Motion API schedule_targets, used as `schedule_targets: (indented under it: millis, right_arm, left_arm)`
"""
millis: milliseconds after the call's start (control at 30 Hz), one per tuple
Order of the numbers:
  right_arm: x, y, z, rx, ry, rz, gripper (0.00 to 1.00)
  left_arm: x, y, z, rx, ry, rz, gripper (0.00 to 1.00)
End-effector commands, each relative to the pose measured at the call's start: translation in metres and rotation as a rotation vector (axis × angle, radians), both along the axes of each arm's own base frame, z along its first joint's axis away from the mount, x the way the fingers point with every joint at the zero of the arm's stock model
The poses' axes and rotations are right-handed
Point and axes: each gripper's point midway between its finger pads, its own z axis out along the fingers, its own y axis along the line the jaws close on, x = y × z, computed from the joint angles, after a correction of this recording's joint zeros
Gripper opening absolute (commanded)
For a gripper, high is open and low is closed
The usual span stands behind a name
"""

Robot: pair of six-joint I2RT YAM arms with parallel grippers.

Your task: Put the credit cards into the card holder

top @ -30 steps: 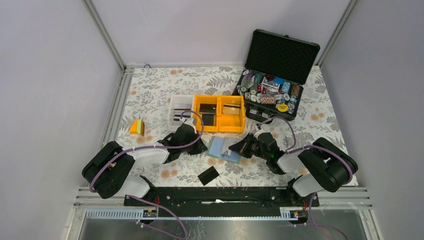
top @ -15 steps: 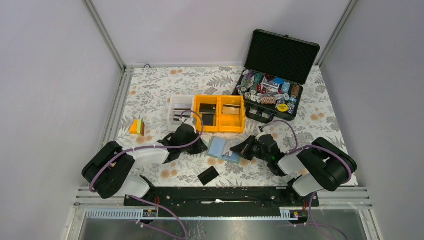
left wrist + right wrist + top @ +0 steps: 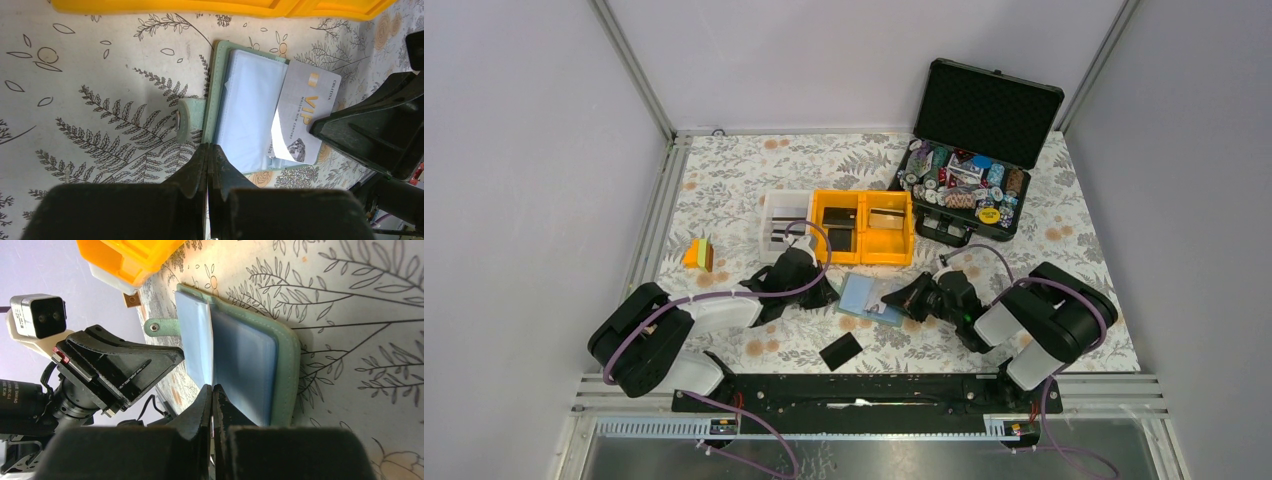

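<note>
The card holder point(image 3: 857, 296) lies open between my grippers, sage-green cover down and pale blue pockets up; it also shows in the left wrist view point(image 3: 247, 115) and the right wrist view point(image 3: 286, 365). My right gripper point(image 3: 902, 298) point(image 3: 212, 386) is shut on a silvery-grey VIP credit card point(image 3: 306, 107), held over the holder's right side and partly on the pockets. My left gripper point(image 3: 829, 293) point(image 3: 209, 146) is shut, its tips at the holder's left edge beside the snap tab point(image 3: 192, 117). A black credit card point(image 3: 840, 351) lies on the table near the front.
Two yellow bins point(image 3: 887, 258) and a white bin point(image 3: 767, 225) behind the holder hold more cards. An open black case point(image 3: 989, 105) with poker chips stands at the back right. An orange-and-green block point(image 3: 698, 255) lies at the left.
My right elbow has drawn in to the left, but the silvery card has stayed about where it was over the holder. The left arm has not moved.
</note>
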Motion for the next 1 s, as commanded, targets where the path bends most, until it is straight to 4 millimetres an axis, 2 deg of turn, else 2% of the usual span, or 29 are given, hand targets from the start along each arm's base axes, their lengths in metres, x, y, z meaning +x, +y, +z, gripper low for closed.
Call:
schedule_targets:
  millis: [0,467,967]
  right_arm:
    - [0.002,0.012,0.009,0.042,-0.033,0.014,0.00]
    - [-0.003,0.021,-0.001,0.018,-0.023,0.040,0.00]
    - [-0.003,0.031,-0.003,0.012,-0.022,0.057,0.00]
  left_arm:
    - [0.011,-0.006,0.010,-0.029,-0.039,0.015,0.00]
    - [0.011,-0.008,0.010,-0.031,-0.039,0.008,0.00]
    - [0.010,-0.010,0.011,-0.040,-0.037,-0.002,0.00]
